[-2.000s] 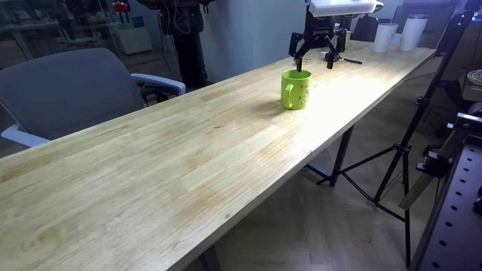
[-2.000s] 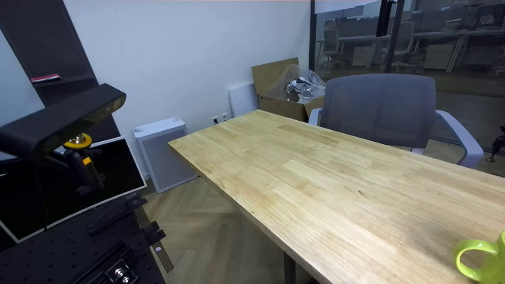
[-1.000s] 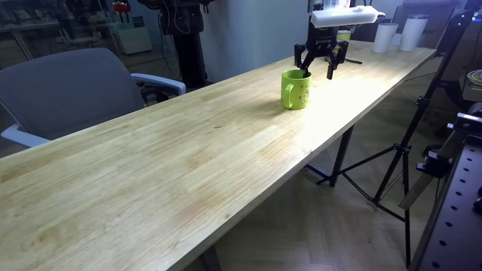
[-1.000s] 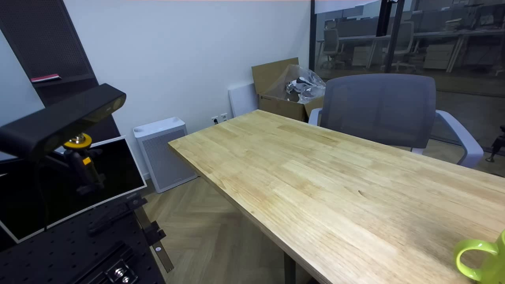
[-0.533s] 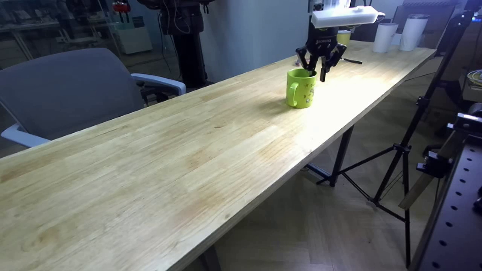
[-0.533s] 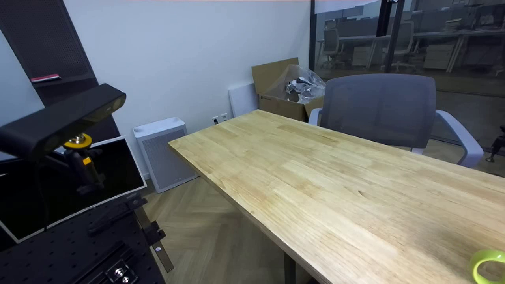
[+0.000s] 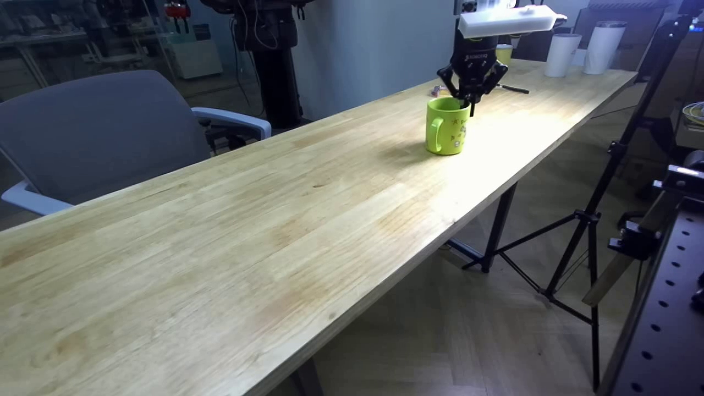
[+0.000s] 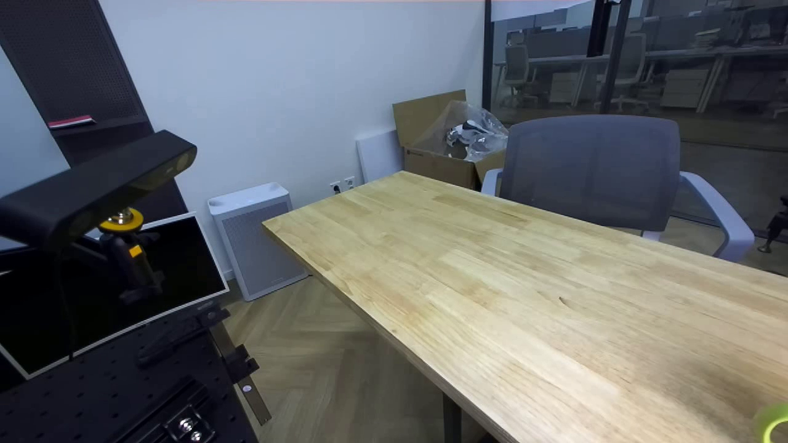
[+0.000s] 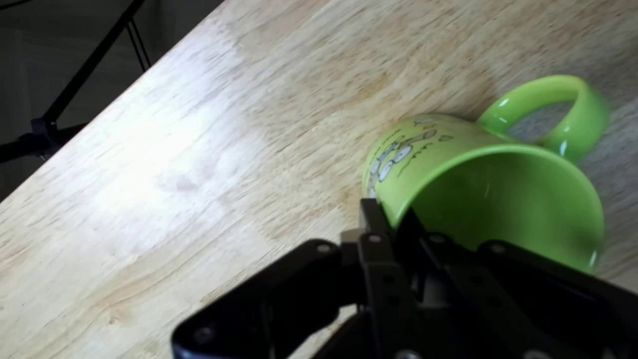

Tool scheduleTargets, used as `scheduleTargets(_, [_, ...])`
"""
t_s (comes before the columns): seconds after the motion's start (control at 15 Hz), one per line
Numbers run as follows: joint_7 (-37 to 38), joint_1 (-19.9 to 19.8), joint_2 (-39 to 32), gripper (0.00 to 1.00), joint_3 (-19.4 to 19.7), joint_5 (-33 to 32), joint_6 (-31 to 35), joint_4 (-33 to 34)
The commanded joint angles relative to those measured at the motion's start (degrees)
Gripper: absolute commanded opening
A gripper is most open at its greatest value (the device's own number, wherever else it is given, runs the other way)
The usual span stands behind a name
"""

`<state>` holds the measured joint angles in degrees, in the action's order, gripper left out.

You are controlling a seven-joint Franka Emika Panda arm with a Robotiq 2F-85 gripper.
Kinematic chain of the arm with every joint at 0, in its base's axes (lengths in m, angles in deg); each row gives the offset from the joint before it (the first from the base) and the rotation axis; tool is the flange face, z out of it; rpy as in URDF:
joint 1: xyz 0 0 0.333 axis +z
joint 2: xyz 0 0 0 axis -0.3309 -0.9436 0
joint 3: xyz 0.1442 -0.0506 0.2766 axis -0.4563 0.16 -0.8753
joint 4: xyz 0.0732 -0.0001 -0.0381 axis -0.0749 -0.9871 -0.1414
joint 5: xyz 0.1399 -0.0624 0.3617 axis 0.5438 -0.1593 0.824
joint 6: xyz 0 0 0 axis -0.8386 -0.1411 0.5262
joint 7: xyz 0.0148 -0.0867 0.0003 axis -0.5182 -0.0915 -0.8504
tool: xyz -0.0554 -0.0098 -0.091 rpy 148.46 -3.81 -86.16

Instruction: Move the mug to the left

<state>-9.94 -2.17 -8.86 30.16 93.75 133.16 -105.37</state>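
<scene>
The lime-green mug point(image 7: 446, 129) is upright at the table's mid-length in an exterior view, its handle facing the near side. Its base touches the wood. My gripper point(image 7: 469, 107) comes down from above at the rim, with one finger inside the mug and one outside. In the wrist view the mug point(image 9: 438, 159) shows its open mouth and printed side, and the gripper point(image 9: 391, 217) is shut on its wall. The inner fingertip is partly lost in shadow. Only part of the handle point(image 8: 769, 424) shows at the corner of an exterior view.
The long wooden table point(image 7: 264, 220) runs under the mug. Two white tumblers point(image 7: 562, 55) and a yellow-green cup point(image 7: 504, 54) stand at its far end, near a thin dark item point(image 7: 514, 88). A grey chair point(image 7: 104, 132) stands along one side, a black tripod point(image 7: 591, 220) along the opposite side.
The fingers have come together on the mug's wall. Mug and gripper have shifted a little towards the table's far end, and less of the handle shows in an exterior view.
</scene>
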Motion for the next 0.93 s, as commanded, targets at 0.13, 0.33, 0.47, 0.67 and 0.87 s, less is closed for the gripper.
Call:
scheduleTargets(0.13, [1.52,0.23,4.79,0.02,-0.56,-0.44,-1.03,-0.29])
scheduleTargets(0.33, [1.41,0.21,7.38,0.02,-0.8,-0.25,-1.65,-0.18])
scheduleTargets(0.47, [1.39,0.08,8.83,0.02,-0.85,-0.08,-1.99,-0.2])
scheduleTargets(0.67, [1.21,0.11,10.42,0.02,-1.1,0.21,-2.61,-0.59])
scheduleTargets(0.87, [0.82,0.76,11.4,0.02,-1.92,0.32,-2.89,-1.37])
